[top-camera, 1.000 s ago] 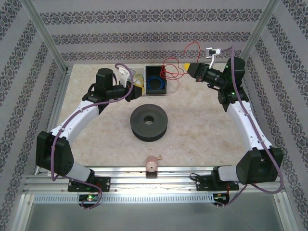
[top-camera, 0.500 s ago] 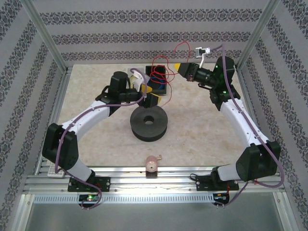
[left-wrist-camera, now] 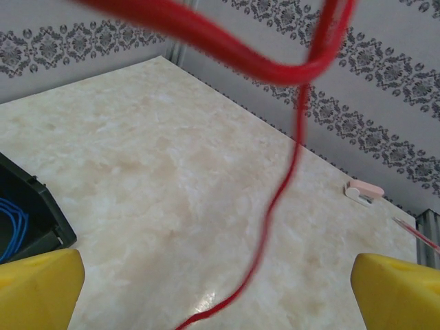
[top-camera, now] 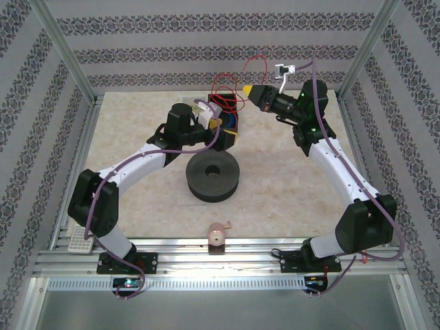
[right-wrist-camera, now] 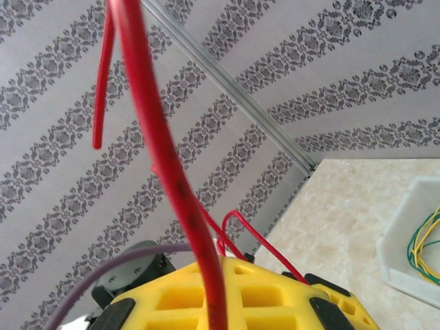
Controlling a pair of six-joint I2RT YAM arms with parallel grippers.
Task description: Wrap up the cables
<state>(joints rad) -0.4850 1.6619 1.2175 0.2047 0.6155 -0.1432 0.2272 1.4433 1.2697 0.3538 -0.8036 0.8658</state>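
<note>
**Both Arms Close In Over the Far Table, Red Cables Aloft**

Compared with half a second ago, the left arm reaches farther to the right. Its left gripper (top-camera: 223,129) now sits above the black box (left-wrist-camera: 47,214) instead of short of it. The right gripper (top-camera: 247,89) has shifted left and slightly back, carrying the cables (top-camera: 223,88) with it.

The right gripper is clamped on the red cables. In the right wrist view the wire (right-wrist-camera: 172,179) runs down into the closed yellow pads of that gripper (right-wrist-camera: 227,282). From there the cables hang in the air above the far middle of the table (top-camera: 289,185). One loop rises toward the wall, and the others droop down beside the left gripper and over the box.

The left gripper's (left-wrist-camera: 216,292) jaws stand wide apart. Its yellow fingertips (left-wrist-camera: 38,289) sit at the two lower corners of the left wrist view. A single red strand (left-wrist-camera: 292,165) dangles between them and touches neither.

A blue wire coil (left-wrist-camera: 12,230) lies inside the box. A white bin (right-wrist-camera: 402,271) holding a yellow-green wire (right-wrist-camera: 426,247) sits on the table in the right wrist view. A black ring (top-camera: 198,180) rests mid-table, well apart from the cables. A small pink reel (top-camera: 218,236) sits at the near edge, and a pale clip (left-wrist-camera: 364,191) lies by the right wall.
</note>
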